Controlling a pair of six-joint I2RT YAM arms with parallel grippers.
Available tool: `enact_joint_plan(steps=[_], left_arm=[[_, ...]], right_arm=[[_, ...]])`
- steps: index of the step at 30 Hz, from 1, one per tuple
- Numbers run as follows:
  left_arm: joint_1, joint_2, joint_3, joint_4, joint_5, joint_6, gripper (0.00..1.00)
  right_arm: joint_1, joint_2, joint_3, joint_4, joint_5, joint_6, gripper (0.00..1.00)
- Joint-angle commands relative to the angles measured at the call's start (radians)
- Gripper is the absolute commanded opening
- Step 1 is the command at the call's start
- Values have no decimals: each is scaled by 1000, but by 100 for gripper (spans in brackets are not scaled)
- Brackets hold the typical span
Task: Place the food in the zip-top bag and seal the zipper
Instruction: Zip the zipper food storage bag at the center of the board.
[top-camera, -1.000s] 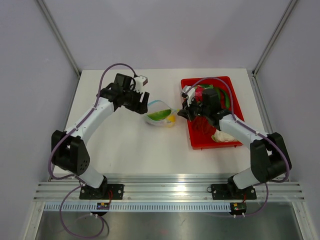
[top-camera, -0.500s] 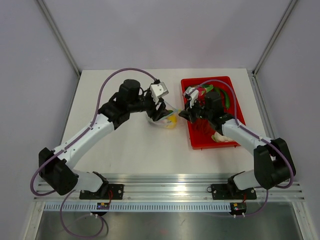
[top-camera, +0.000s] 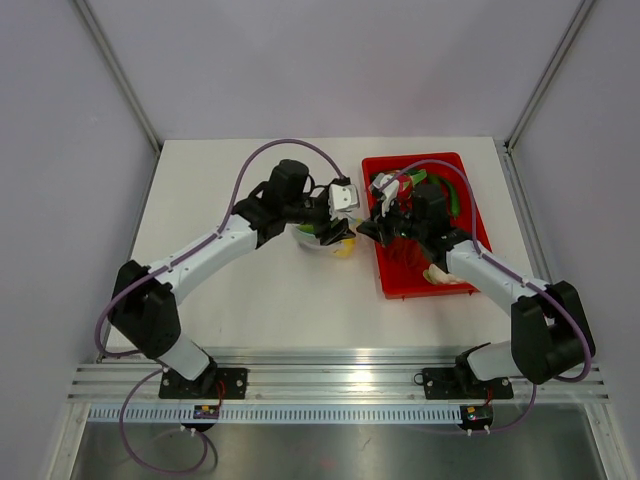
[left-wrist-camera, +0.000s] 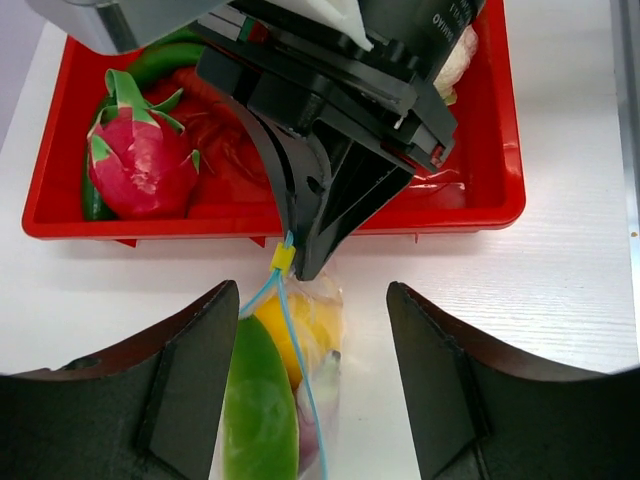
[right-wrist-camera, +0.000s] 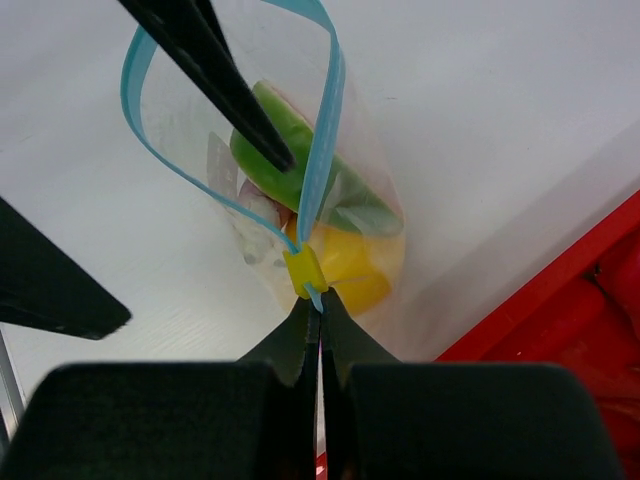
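Clear, crinkly plastic sits between my two arms: the small zip-top bag (top-camera: 312, 246) lies on the smooth white table (top-camera: 250, 300), just beside the left wall of the glossy red plastic tray (left-wrist-camera: 150, 225). Its zipper (right-wrist-camera: 325, 120), a thin light-blue strip, stands open in a teardrop loop that narrows to a small yellow slider (right-wrist-camera: 303, 270). My right gripper (right-wrist-camera: 318, 300) is pinched tight on the tip of that strip just past the slider, its black wedge-shaped jaws meeting with no gap. My left gripper (left-wrist-camera: 312, 300) is spread wide, its two matte black fingers (right-wrist-camera: 230, 100) standing on either side of the bag's mouth. From the right wrist view one of them crosses the loop, but I cannot tell whether it touches the film. The food is inside the bag: a round yellow fruit (right-wrist-camera: 350, 265) at the slider end, the smooth green rind of a watermelon wedge (left-wrist-camera: 258, 400) next to it, and a small whitish, purple-tinged bulb, like garlic, that shows through the plastic. In the tray lie a pink dragon fruit with green scales (left-wrist-camera: 140, 165), a long green vegetable (left-wrist-camera: 165, 60) and a cream-coloured lump (top-camera: 445, 272). White lettering on my right wrist housing is upside down and cut off, so I cannot read it. Bare tabletop runs to the left of the bag and toward my bases, and the tray's rim stands close on the right.
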Motion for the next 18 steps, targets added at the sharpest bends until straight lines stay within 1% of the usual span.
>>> enact_joint_plan(steps=[1, 4, 8, 9, 11, 12, 14, 15, 16, 18], left_arm=[[-3, 58, 66, 36, 82, 67, 64], [-3, 95, 92, 20, 84, 78, 60], [-3, 120, 109, 23, 104, 69, 52], [-3, 121, 111, 28, 105, 66, 47], [-3, 125, 112, 26, 102, 67, 43], [-3, 125, 114, 26, 99, 70, 38], [-3, 125, 115, 25, 98, 70, 36], [-3, 125, 117, 22, 98, 72, 34], [-3, 128, 120, 20, 98, 74, 29], [-3, 135, 125, 8, 99, 75, 27]], right_arm=[[2, -40, 0, 50, -26, 10, 0], [2, -44, 0, 42, -29, 9, 0], [2, -44, 0, 36, -34, 10, 0], [4, -46, -1, 35, -35, 10, 0], [4, -47, -1, 32, -35, 9, 0], [2, -49, -1, 29, -35, 6, 0], [2, -49, 2, 22, -37, 3, 0], [2, -47, 3, 18, -37, 1, 0], [2, -47, 5, 18, -37, 1, 0], [1, -46, 6, 16, -40, 1, 0]])
